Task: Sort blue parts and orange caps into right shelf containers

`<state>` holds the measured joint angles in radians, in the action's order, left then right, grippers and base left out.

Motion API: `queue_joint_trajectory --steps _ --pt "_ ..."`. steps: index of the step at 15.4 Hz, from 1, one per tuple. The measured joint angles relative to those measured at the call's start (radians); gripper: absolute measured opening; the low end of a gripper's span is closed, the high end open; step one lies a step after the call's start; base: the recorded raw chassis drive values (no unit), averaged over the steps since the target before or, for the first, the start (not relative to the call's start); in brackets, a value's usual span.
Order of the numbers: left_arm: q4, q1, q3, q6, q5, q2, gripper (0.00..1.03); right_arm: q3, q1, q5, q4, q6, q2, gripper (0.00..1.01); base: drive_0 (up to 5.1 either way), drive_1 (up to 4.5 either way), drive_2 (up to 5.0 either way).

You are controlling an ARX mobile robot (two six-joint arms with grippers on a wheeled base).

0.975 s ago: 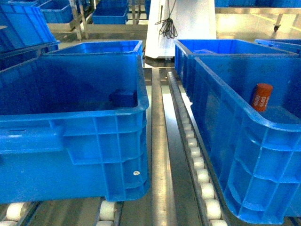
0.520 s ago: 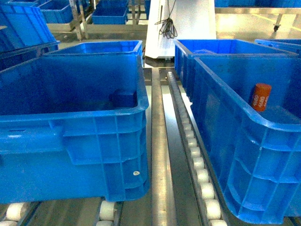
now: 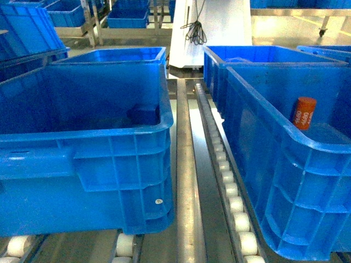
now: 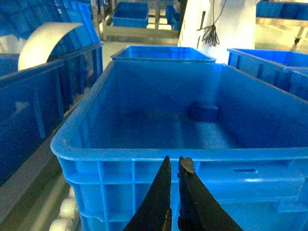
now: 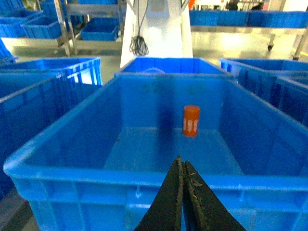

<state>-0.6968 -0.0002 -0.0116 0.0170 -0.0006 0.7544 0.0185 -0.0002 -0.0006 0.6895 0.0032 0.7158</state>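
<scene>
Orange cap: one orange cap (image 5: 191, 121) stands upright on the floor of the right bin (image 5: 72, 175), toward the far wall at about 12 o'clock from the right pincer; pale lettering runs down its side. In the head view it shows at 3 o'clock (image 3: 304, 113), just inside the near bin's long wall.
Blue part: a dark blue blocky piece (image 4: 202, 111) sits on the floor of the left bin (image 4: 144, 154), in the far right corner, at roughly 1 o'clock from the left pincer; its shape is too dim to say more.
Right pincer: right pincer (image 5: 182, 166), tips together, nothing between them, low at 6 o'clock, outside the bin's near rim.
Left pincer: left pincer (image 4: 174, 164), tips nearly together with a thin gap, empty, at 6 o'clock before the near rim.
Surroundings: roller rails (image 3: 233, 197) run between the two bins; further blue bins (image 3: 249, 57) stand behind at 12 o'clock.
</scene>
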Motion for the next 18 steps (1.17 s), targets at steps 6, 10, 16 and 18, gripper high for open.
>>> queue_joint_trajectory --steps 6,10,16,18 --pt "0.235 0.0 0.001 0.0 0.0 -0.286 0.02 -0.006 0.0 0.0 -0.244 0.0 -0.266 0.03 0.0 0.0 0.0" --pt "0.343 0.0 0.001 0.0 0.0 -0.398 0.02 -0.006 0.0 0.0 -0.349 0.0 -0.376 0.03 0.0 0.0 0.0" --pt "0.464 0.0 0.001 0.0 0.0 -0.521 0.02 -0.006 0.0 0.0 -0.465 0.0 -0.492 0.03 0.0 0.0 0.0" --pt "0.49 0.0 0.001 0.0 0.0 -0.549 0.02 -0.006 0.0 0.0 -0.491 0.0 -0.518 0.03 0.0 0.0 0.0"
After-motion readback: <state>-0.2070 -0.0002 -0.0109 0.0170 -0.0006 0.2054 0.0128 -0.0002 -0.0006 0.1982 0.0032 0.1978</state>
